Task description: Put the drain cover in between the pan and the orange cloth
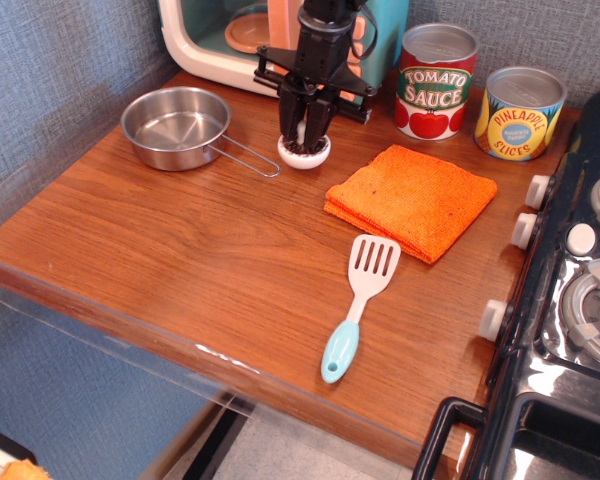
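The drain cover [304,153], a small white disc with a dark top, sits low at the wooden counter between the steel pan [176,126] and the orange cloth [411,199]. My black gripper [305,132] comes straight down onto it. Its fingers [288,120] close around the cover's upright white knob, which shows between them. The pan lies to the left with its wire handle pointing toward the cover. The cloth lies folded to the right.
A toy microwave [230,40] stands just behind the gripper. A tomato sauce can [436,80] and a pineapple can [520,112] stand at the back right. A white spatula with a blue handle [360,300] lies in front of the cloth. A toy stove [580,280] borders the right edge.
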Action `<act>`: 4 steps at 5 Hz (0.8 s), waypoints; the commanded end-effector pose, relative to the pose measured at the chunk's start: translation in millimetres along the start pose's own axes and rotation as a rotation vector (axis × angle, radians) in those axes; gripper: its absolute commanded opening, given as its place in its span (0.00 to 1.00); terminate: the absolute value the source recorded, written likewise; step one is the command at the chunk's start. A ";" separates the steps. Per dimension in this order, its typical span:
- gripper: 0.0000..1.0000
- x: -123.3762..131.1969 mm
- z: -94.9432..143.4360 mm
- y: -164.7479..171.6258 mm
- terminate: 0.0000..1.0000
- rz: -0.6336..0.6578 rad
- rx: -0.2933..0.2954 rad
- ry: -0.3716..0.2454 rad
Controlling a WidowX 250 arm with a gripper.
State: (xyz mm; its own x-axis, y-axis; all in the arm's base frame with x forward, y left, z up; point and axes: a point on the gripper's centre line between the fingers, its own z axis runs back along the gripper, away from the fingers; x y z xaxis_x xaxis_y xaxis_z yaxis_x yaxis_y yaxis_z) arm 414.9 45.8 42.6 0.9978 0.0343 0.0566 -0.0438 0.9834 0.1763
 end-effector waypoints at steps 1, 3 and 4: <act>1.00 -0.9 24.6 6.9 0.00 0.023 -0.001 -0.045; 1.00 -6.7 83.2 4.0 0.00 0.046 -0.066 -0.187; 1.00 -18.9 103.3 -6.6 0.00 0.025 -0.147 -0.227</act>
State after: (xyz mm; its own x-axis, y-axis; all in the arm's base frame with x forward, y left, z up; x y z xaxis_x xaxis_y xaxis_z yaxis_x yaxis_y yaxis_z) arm 399.0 22.5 113.8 0.9758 0.0475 0.2133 -0.0532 0.9984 0.0211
